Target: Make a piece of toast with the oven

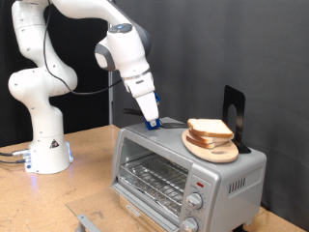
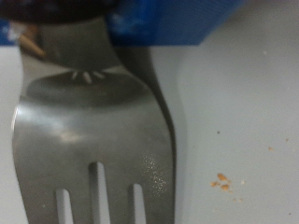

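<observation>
toast on the board, spatula under my pincer

toast (image 1: pixel 207 129) lay as the top slice of a small stack on a round wooden board (image 1: pixel 220 152), which sat on the roof of the oven (image 1: pixel 183 169), towards the exterior view's right. i judged the slice light, soft and crumbly, likely to tear or dent under a hard pinch, so the crust edge looked the firmer place to take it, or a flat tool slid beneath it. the oven door (image 1: pixel 153 177) was open, with the wire rack showing through the opening and nothing on it that i could see, so the bread had not gone in.

my pincer (image 1: pixel 153 121) was down at the oven roof, just left of the board and apart from the toast. the wrist view showed a metal spatula (image 2: pixel 93 131) directly below my blue fingers (image 2: pixel 154 23), its neck running up between them and its slotted blade lying over the pale oven top, where a few crumbs (image 2: pixel 220 182) were scattered. the fingers appeared closed on the spatula's handle, though the contact itself was blurred at the frame's edge. a dark upright stand (image 1: pixel 235 116) stood behind the board.
</observation>
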